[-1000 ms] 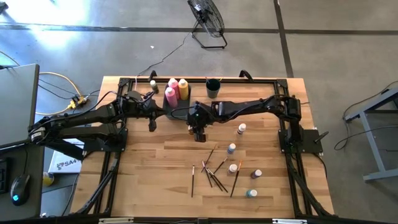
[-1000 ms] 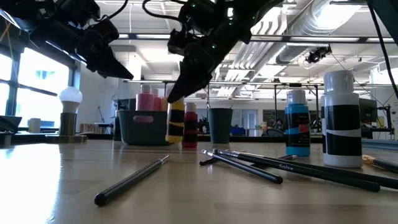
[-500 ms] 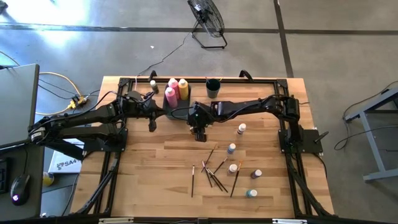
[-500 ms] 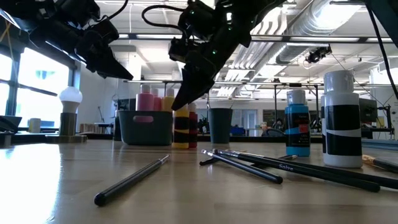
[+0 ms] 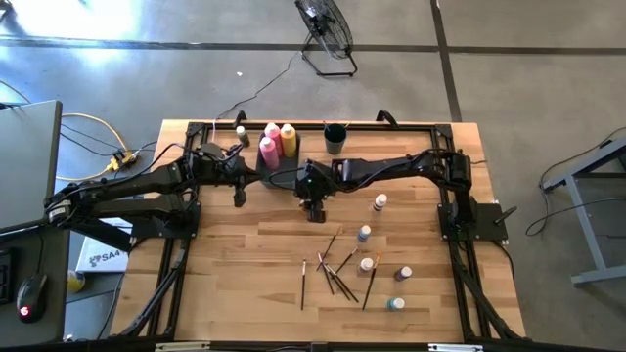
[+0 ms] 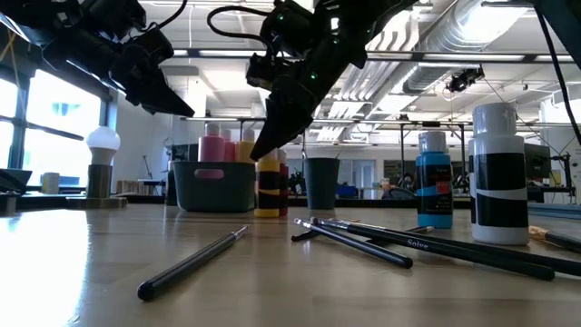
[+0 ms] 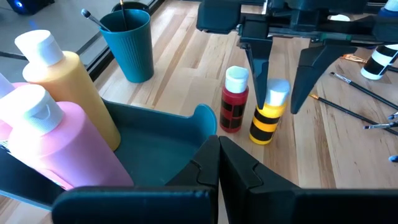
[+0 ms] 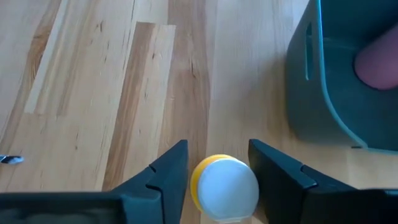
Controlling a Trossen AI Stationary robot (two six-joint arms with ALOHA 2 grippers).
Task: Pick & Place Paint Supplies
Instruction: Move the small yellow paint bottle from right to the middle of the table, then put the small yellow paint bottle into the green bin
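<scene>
1. Paint supplies mostly scattered mid-table point(image 5: 245, 254): brushes point(image 5: 337, 269), small bottles
2. Dark bin point(image 7: 155, 149) holding pink bottle point(image 7: 59, 146) and yellow squeeze bottle point(image 7: 62, 81)
3. Left gripper point(image 7: 217, 163) pinched shut, empty, over bin
4. Right gripper point(image 7: 280, 84) spread open, straddling yellow paint bottle point(image 7: 268, 115) standing beside red one point(image 7: 234, 101), fingers apart from it

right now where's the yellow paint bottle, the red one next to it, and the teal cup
yellow paint bottle point(image 7: 266, 124), left wrist view, on its yellow and black label
red paint bottle point(image 7: 233, 109), left wrist view, on its red body
teal cup point(image 7: 132, 48), left wrist view, on its ribbed side wall
</scene>
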